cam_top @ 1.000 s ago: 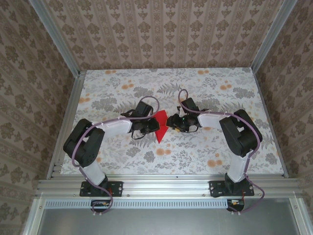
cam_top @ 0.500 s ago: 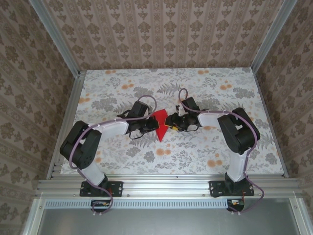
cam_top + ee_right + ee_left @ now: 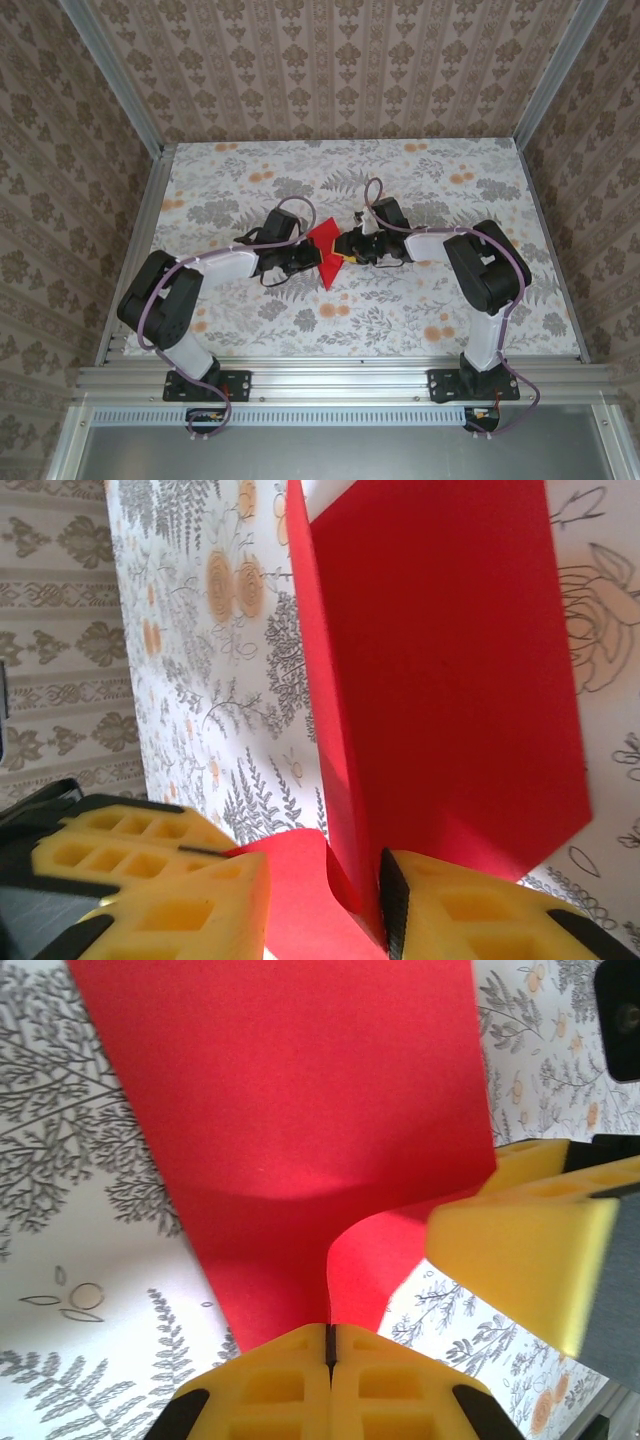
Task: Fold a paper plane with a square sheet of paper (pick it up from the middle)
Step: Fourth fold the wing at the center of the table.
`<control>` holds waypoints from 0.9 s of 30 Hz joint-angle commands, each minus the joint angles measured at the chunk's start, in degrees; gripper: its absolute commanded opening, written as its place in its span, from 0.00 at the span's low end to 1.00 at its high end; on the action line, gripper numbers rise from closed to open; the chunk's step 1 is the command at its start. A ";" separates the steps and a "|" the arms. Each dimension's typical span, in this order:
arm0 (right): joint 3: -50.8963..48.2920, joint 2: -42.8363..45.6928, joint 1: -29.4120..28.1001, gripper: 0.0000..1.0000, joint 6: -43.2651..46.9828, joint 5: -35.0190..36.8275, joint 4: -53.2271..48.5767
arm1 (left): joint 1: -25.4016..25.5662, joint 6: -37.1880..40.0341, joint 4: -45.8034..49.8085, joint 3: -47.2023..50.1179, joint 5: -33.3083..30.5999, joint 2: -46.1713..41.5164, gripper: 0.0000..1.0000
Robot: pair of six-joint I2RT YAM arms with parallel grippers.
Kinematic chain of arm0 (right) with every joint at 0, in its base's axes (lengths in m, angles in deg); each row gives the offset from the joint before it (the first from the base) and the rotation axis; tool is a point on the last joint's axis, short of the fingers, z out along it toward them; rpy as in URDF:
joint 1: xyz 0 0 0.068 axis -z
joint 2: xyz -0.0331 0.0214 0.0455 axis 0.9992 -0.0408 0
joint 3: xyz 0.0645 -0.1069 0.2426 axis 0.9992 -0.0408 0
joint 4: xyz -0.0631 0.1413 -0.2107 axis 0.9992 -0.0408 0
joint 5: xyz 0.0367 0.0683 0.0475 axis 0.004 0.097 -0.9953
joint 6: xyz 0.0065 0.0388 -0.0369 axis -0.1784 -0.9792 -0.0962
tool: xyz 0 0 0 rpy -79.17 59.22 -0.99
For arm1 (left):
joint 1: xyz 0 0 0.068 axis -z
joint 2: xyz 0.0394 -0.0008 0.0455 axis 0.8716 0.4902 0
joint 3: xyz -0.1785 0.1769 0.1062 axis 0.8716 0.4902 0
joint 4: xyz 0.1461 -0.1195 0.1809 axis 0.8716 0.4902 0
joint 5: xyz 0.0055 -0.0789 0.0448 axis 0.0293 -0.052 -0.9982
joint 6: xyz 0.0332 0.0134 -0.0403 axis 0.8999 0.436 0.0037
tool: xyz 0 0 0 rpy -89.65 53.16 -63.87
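The square sheet of paper is bright red and lies at the table's middle, between both grippers. In the left wrist view the sheet spreads flat ahead, and its near edge curls up into my left gripper, which is shut on that edge. From above, the left gripper is at the sheet's left side and the right gripper at its right. My right gripper has its jaws apart around a raised fold of the sheet; the fold leans on the right-hand pad. The left gripper's fingers are close beside it.
The floral tablecloth covers the table, with patterned walls and aluminium rails on three sides. Both arms reach inward and meet at the centre, their fingers almost touching. Open cloth lies behind and to both sides.
The left arm has lifted a little, and the sheet's near edge has risen and bunched between the grippers. The right gripper's jaws have narrowed around the fold.
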State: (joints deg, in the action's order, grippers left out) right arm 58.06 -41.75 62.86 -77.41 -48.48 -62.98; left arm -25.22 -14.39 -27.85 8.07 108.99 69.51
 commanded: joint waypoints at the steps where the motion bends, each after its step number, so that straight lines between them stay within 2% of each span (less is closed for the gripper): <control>1: -1.71 -1.04 -0.15 0.35 -0.35 -3.14 5.13 | -0.70 -0.53 1.15 0.71 -1.32 -1.38 0.00; 9: -0.27 -2.64 -0.16 0.33 3.71 -1.09 1.04 | -0.88 -0.08 2.99 0.15 -3.21 -0.29 0.00; 14: 0.59 -3.62 -0.25 0.27 4.20 -0.87 0.17 | -0.92 0.85 3.61 -1.25 -3.16 1.37 0.00; 20: 1.53 -4.03 -0.47 0.18 4.04 0.08 -1.15 | -0.88 1.71 4.38 -2.66 -3.13 2.72 0.06; 27: 3.01 -5.40 -1.13 0.20 3.34 0.39 -0.61 | -0.88 2.81 5.97 -3.12 -4.44 3.21 0.08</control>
State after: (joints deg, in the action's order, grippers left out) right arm 59.50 -45.77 62.17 -74.37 -48.70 -62.90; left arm -25.84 -13.40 -23.91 6.52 105.71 71.50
